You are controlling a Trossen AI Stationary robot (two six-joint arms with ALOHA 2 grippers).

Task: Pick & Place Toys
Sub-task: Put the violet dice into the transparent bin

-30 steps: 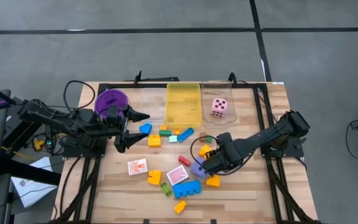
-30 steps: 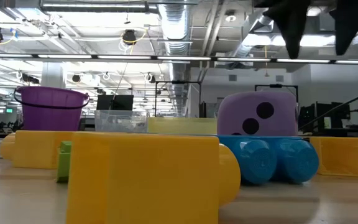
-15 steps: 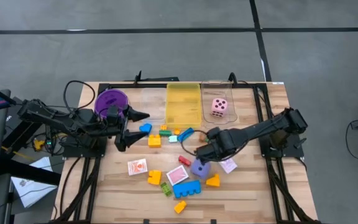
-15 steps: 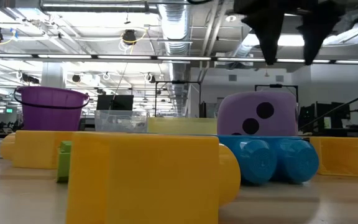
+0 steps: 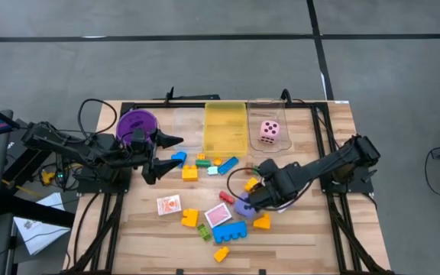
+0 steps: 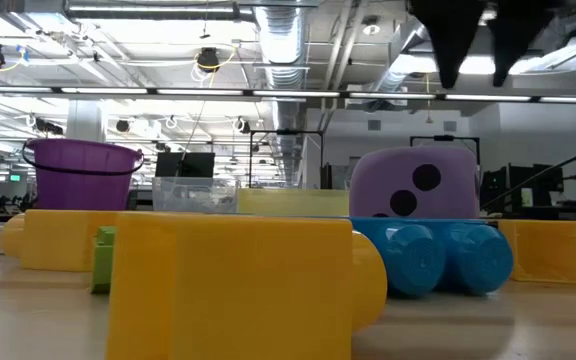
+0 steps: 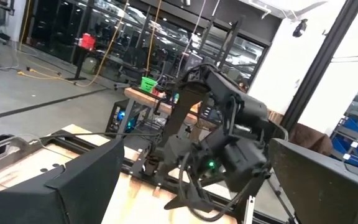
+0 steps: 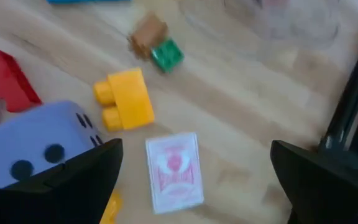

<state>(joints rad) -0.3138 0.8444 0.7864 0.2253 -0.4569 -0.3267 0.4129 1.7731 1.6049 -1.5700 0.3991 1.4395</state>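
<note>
The right tool (image 5: 252,195) hovers with its fingers spread wide and empty above the purple die (image 5: 244,205), which sits mid-surface (image 5: 304,237) among blocks beside a card (image 8: 174,170), while the left tool (image 5: 163,154), also wide and empty, waits near the purple bowl (image 5: 137,123) at far left.

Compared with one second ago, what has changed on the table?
The right gripper swung out toward the table's middle, then came back over the purple die, jaws open, holding nothing. The left gripper stayed beside the purple bowl. The blocks, the cards and the pink die did not move.
</note>
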